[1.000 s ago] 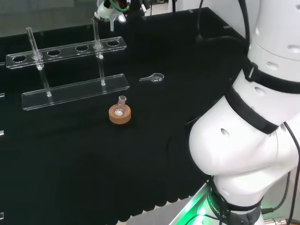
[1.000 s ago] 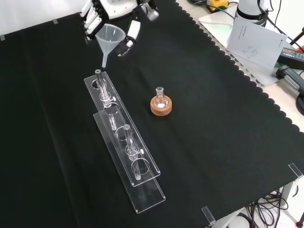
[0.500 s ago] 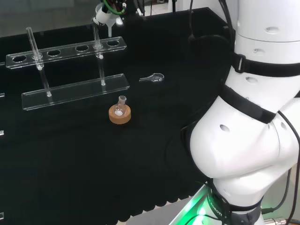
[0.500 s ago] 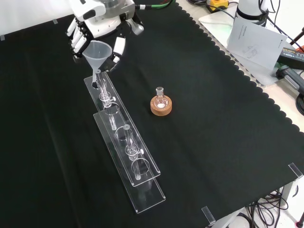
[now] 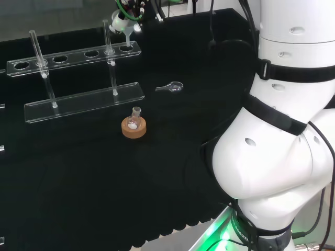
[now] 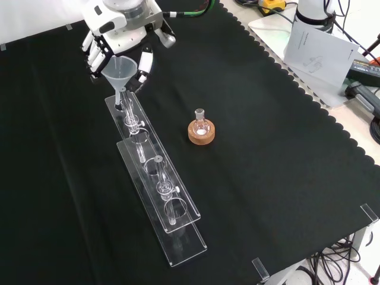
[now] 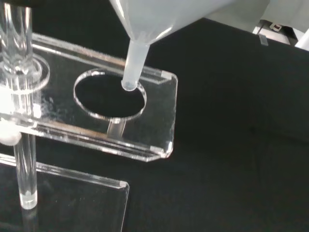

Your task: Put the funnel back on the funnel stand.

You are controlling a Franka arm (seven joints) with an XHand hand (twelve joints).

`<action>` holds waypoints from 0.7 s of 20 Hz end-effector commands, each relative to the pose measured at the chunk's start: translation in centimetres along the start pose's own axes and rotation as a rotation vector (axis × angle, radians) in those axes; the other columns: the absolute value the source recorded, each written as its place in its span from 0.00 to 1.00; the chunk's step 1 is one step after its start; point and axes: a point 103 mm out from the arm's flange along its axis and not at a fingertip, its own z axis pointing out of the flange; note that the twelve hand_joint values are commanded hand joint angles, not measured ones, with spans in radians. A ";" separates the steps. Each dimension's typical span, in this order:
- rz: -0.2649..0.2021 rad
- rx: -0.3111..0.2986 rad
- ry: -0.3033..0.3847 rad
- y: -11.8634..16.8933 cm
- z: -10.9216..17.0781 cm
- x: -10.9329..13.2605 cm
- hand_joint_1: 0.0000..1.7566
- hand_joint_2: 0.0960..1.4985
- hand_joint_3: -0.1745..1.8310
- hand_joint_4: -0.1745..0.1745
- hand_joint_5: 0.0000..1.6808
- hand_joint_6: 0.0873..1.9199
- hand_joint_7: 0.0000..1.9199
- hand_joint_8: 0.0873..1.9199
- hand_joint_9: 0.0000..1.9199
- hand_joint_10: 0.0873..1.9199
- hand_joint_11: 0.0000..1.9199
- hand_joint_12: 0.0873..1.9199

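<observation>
Black cloth bench [image 6: 267,154] takes up most of the front view; the arm's big white links [image 5: 277,136] fill the right side of the head view. Next in size: the clear funnel stand [image 6: 155,184], a long two-tier acrylic rack w/ a row of round holes, running diagonally from upper left toward lower centre in the front view and across the upper left in the head view [image 5: 73,55]. The hand [image 6: 116,35] sits at upper left of the front view, fingers curled round the funnel's cone, thumb on the other side, so it's pinching the rim area. The funnel [image 6: 120,66] hangs upright over the rack's top end; in the wrist view its stem tip [image 7: 130,83] sits just above the end hole [image 7: 110,93], near the hole's far edge, not yet thru. Judgement: insertion step, nearly there. Risks: tip is off-centre, so a straight drop could land it on the acrylic rim & tilt the funnel in the grip or shove the light rack; releasing too early could let the cone topple sideways. Small round flask on a cork ring [image 6: 201,132] stands right of the rack, well apart. A small clear spoon-like piece [image 5: 171,87] lies at head-view centre.
</observation>
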 end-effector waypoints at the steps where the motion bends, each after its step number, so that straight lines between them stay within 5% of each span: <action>1: -0.007 0.011 0.001 0.2 0.7 0.6 0.40 0.56 0.33 0.32 0.48 0.35 0.41 0.40 0.67 0.35 0.37 0.59; 14: -0.029 0.081 0.011 1.7 3.4 1.2 0.38 0.53 0.33 0.33 0.42 0.34 0.39 0.39 0.58 0.31 0.35 0.60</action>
